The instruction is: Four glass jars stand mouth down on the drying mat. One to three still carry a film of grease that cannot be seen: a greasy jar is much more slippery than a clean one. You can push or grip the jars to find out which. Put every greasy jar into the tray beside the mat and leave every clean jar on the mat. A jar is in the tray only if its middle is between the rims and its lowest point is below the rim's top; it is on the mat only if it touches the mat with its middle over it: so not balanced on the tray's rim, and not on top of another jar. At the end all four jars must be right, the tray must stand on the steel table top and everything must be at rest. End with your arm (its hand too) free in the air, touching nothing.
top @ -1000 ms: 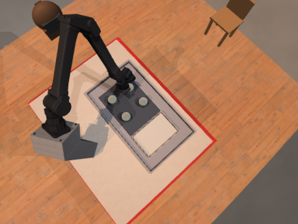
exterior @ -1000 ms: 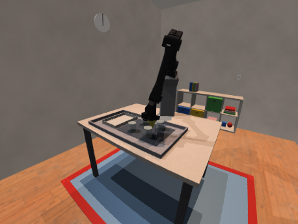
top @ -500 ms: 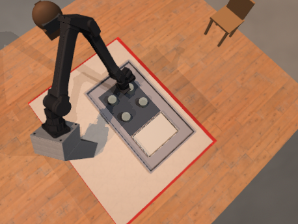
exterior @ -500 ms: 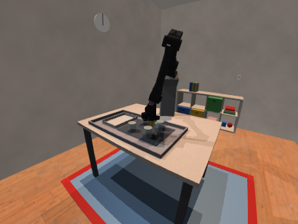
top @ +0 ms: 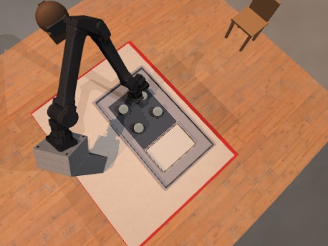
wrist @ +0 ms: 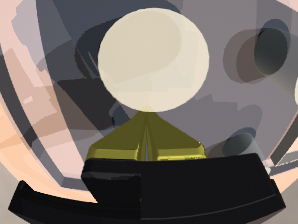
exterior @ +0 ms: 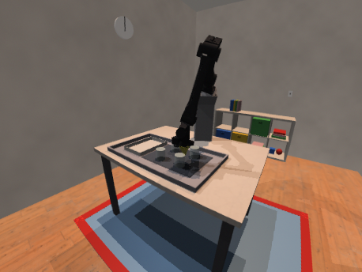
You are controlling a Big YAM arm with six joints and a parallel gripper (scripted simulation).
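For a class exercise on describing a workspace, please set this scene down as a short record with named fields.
robot: one black arm on a grey block base
gripper: fingers closed together, nothing between them
nearest to the fingertips: one glass jar; contact cannot be told
jars: four, all on the dark drying mat
jar pose: mouth down
tray: pale inside, beside the mat, no jar in it
grease: cannot be seen
sorting: none in the tray; which jars belong there is unknown

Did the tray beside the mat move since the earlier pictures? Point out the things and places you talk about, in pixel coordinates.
No. In the top view, the tray [top: 172, 147] [exterior: 146, 146] still lies against the same end of the dark mat [top: 152, 134] [exterior: 170, 155] [wrist: 220, 112].
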